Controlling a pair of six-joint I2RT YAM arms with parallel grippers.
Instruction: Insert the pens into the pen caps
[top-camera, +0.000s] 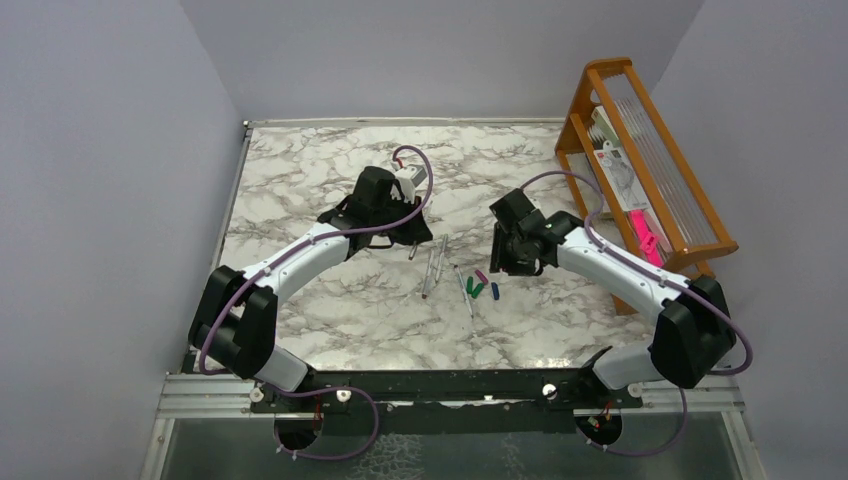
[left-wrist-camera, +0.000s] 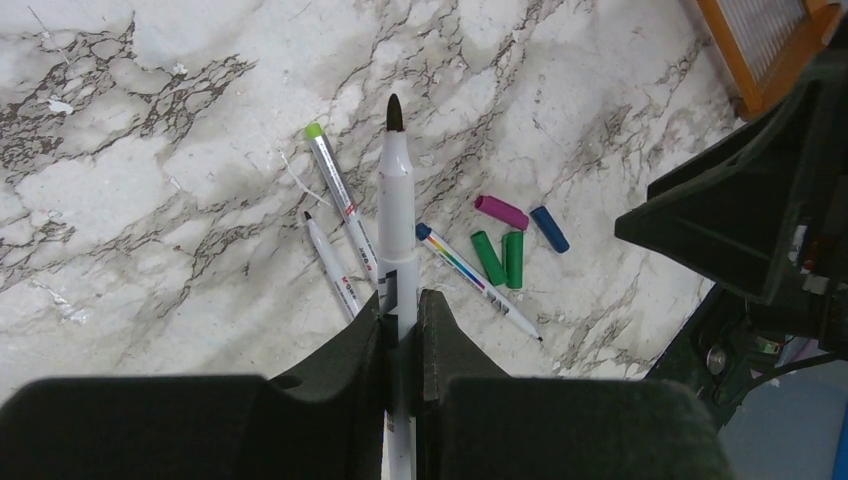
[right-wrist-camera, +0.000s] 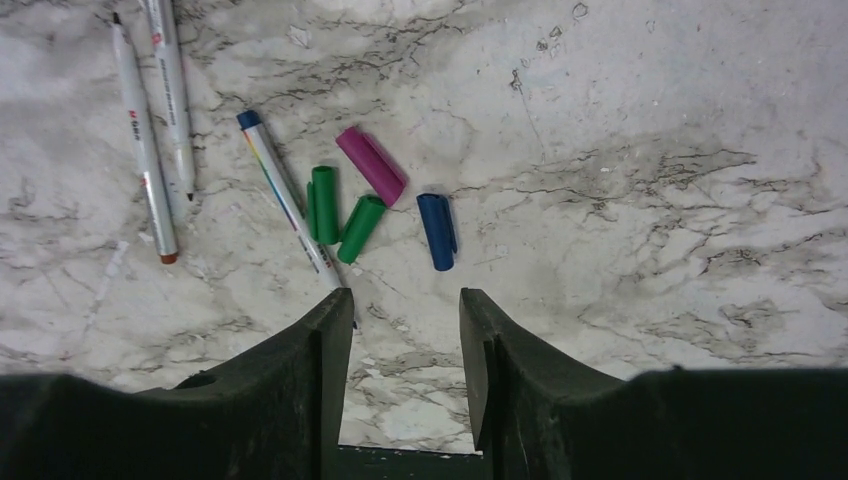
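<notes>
Four pen caps lie clustered on the marble table, midway between its left and right edges and somewhat toward the near edge: a magenta cap, two green caps and a blue cap. Three pens lie just left of them, uncapped. The right claw hangs over the caps, jaws apart, holding nothing. The left claw is clamped on a fourth pen, whose bare black tip points away from the claw.
</notes>
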